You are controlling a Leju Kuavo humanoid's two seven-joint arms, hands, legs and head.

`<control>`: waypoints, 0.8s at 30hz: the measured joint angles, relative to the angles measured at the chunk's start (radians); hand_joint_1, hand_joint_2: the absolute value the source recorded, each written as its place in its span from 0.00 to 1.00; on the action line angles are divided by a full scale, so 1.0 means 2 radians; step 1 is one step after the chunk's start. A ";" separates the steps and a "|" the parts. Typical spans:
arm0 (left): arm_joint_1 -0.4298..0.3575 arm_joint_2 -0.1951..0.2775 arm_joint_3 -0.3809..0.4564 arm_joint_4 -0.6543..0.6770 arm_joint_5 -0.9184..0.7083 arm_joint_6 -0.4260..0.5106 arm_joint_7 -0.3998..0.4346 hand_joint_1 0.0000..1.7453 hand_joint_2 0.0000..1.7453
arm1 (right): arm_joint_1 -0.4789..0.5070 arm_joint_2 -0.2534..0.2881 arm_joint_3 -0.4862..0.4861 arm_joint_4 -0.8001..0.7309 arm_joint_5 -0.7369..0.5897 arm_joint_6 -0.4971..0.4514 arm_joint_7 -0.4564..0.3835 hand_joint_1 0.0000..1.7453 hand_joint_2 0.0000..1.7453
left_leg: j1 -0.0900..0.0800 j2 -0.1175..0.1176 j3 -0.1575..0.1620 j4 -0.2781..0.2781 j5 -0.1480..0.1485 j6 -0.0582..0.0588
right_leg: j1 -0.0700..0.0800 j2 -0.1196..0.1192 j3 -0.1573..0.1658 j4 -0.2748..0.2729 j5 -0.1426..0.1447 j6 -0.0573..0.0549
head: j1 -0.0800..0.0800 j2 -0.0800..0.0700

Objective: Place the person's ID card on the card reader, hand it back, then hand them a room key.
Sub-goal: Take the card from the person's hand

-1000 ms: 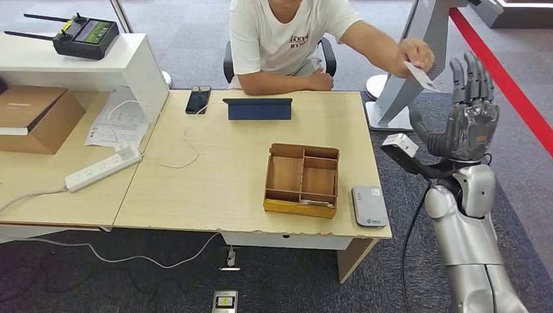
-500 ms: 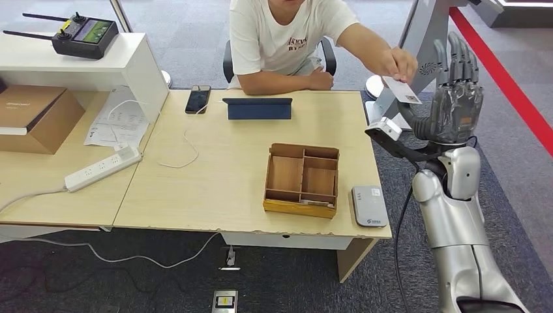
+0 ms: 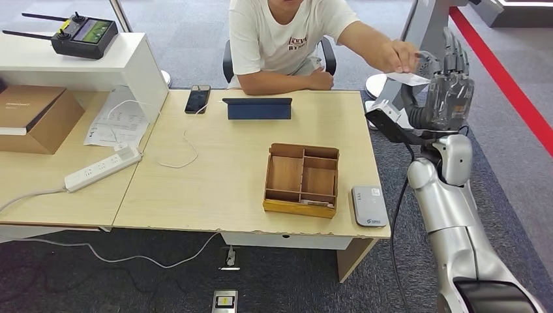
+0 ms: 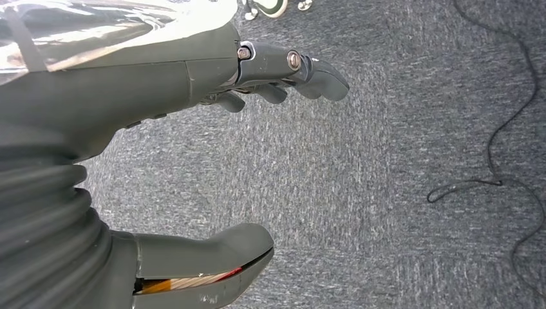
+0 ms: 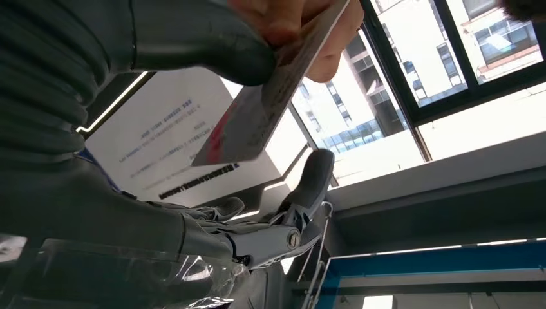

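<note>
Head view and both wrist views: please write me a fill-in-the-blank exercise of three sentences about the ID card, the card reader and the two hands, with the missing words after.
1. The ID card is held out by the ____, next to the raised right hand.
2. The grey card reader lies on the desk beside the wooden ____.
3. The left hand hangs over grey ____, holding nothing.

Missing words: person; box; carpet

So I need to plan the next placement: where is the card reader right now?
In the head view the card reader lies flat at the desk's near right corner, just right of the wooden compartment box.
</note>
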 joint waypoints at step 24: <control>0.001 -0.001 0.000 0.000 0.001 0.001 -0.001 0.00 1.00 | 0.002 -0.017 0.030 -0.005 -0.053 0.101 0.044 1.00 1.00 | 0.000 0.000 0.000 0.001 0.000 0.000 | 0.000 0.000 0.000 0.000 0.000 0.000 | 0.000 0.000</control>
